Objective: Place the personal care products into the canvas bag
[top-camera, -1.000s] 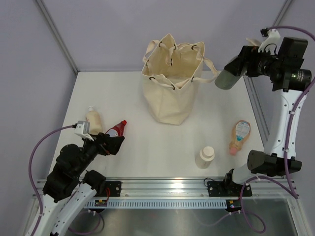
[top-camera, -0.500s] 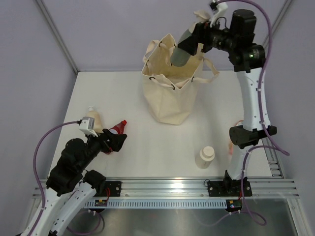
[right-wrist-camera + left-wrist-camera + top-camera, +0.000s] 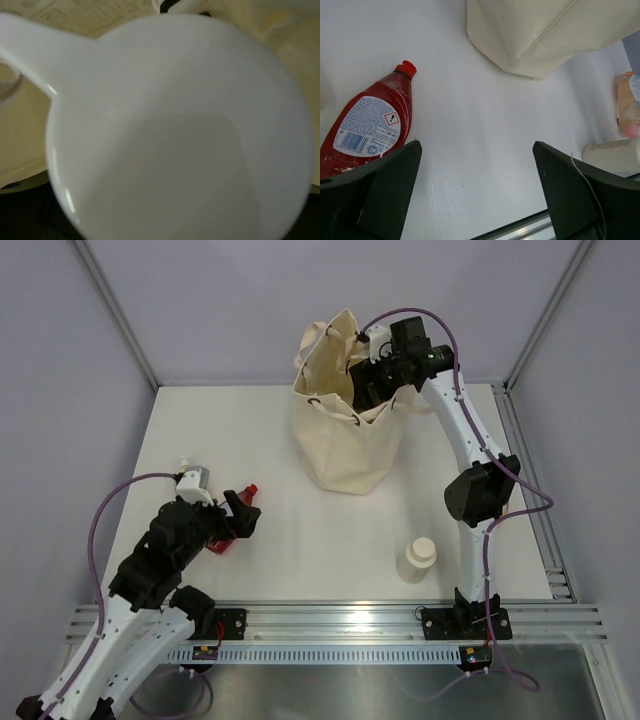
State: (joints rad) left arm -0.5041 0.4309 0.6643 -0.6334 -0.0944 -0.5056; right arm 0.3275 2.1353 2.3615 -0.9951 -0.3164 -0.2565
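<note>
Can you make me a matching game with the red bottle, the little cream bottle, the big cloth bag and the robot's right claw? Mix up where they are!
Things
1. red flat plastic bottle
2. cream squat bottle
3. large cream canvas bag
4. right gripper

Places
A. standing upright near the front edge of the table
B. up at the bag's open top
C. lying flat by the left gripper
D. standing at the back of the table

Pairs: 1-C, 2-A, 3-D, 4-B
</note>
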